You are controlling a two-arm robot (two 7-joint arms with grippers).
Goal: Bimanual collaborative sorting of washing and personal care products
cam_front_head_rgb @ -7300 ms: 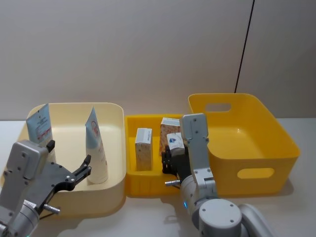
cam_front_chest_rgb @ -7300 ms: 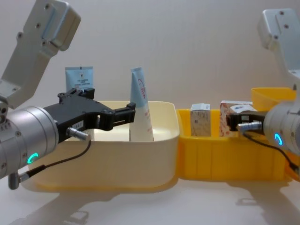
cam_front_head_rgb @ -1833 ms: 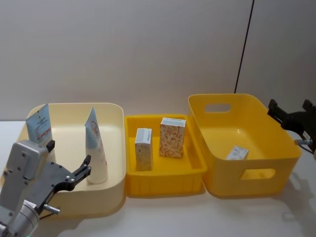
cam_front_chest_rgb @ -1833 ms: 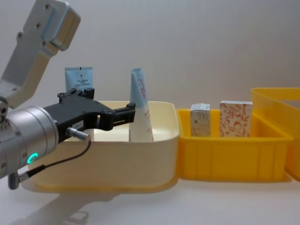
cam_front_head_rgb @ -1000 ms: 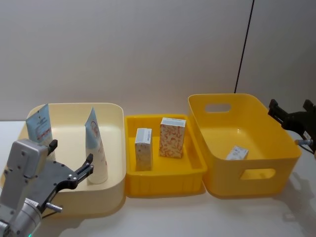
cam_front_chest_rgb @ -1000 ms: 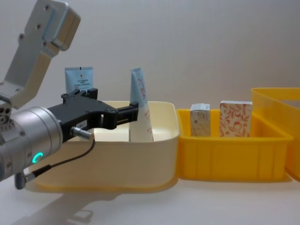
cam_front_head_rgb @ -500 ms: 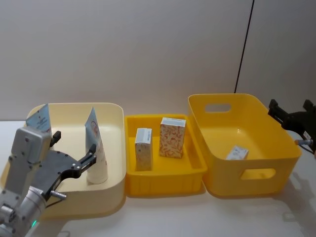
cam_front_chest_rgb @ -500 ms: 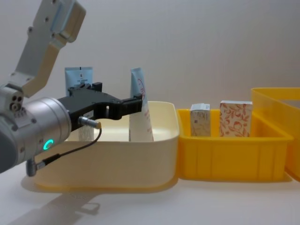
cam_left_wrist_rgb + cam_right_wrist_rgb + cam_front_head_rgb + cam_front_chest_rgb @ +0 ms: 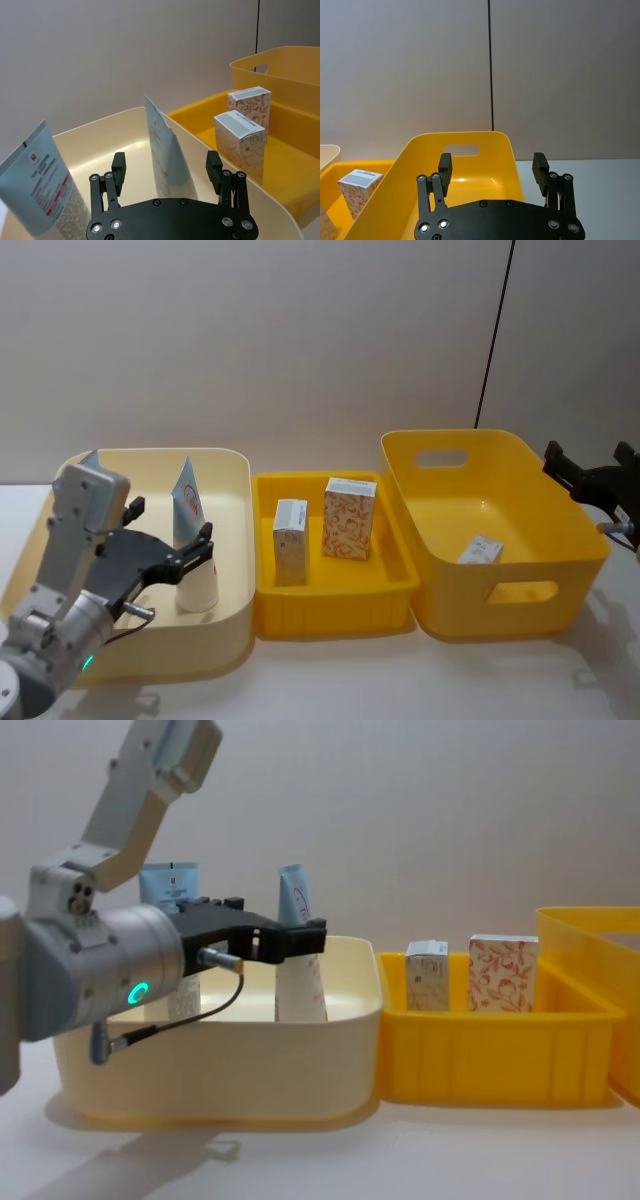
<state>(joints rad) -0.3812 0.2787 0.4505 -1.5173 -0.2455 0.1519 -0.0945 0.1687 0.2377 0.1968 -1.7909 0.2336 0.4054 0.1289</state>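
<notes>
Head view had the left gripper (image 9: 170,522) above the cream bin (image 9: 238,540), claw spread wide with one finger on each side of the nearer squeeze tube (image 9: 165,142). Left wrist view showed a gap on both sides, so no grip. That tube stood crimped end up near the bin's right wall. The second tube (image 9: 42,185) stood farther left and back in the same bin, clear of the fingers. The middle yellow tray (image 9: 330,608) held two upright cartons, apart: the pale carton (image 9: 290,540) front-left, the orange floral carton (image 9: 349,518) behind and to its right. A small white carton (image 9: 480,550) lay flat on the floor of the big yellow bin (image 9: 520,592). The right gripper (image 9: 589,455) hung just past that bin's right rim, claw spread, holding nothing.
</notes>
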